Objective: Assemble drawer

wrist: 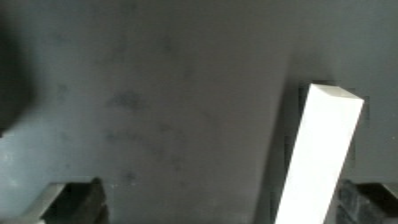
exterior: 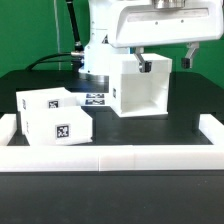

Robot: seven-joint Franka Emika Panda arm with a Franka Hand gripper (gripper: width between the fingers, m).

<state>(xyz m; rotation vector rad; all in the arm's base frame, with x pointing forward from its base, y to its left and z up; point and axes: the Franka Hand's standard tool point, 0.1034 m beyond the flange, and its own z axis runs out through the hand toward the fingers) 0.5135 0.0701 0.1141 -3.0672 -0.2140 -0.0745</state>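
White open-fronted boxy case (exterior: pixel 140 90) stands upright behind the wide-spread, empty hand (exterior: pixel 165 63).

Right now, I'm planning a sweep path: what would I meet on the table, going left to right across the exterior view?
rear box tray → front box tray → marker board → large open-fronted case

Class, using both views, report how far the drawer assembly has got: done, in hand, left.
Done: nothing fitted; the case stands empty. In hand: the open tool hovers over a white rail on the table, gripping nothing. Left: the near tray and the far tray, lying beside the case, must go inside it.
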